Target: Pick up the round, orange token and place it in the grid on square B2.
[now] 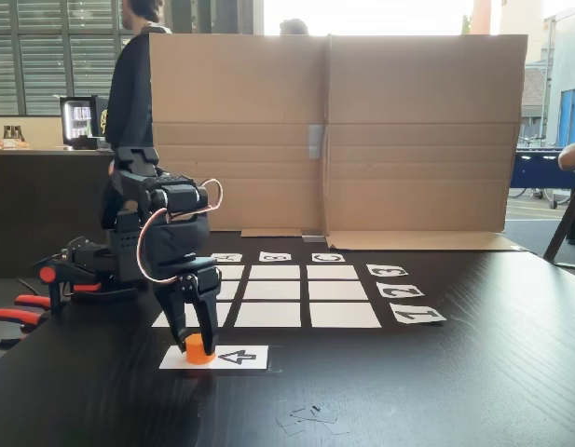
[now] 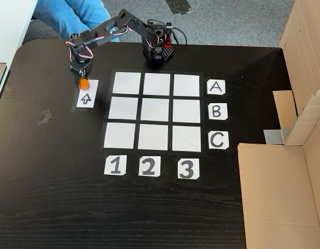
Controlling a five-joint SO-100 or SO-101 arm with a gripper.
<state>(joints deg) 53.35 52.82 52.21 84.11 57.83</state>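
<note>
Token (image 1: 199, 349): short bright orange cylinder, upright on arrow card (image 1: 233, 358); fingers (image 1: 204, 328) straddle it, grip unclear.

The arm (image 1: 161, 228) is built from matte black plastic links with boxy black servo housings at the joints. A thin cable bundle, white and red, loops outward from the upper link and runs down along the side of the wrist housing. The gripper (image 1: 201, 340) is black, with two long fingers (image 1: 210, 326) that taper toward their tips. In the fixed view from above, the base (image 2: 158, 47) is a compact black block with a perforated face, red detailing near its top and dark cables trailing off behind it.
</note>
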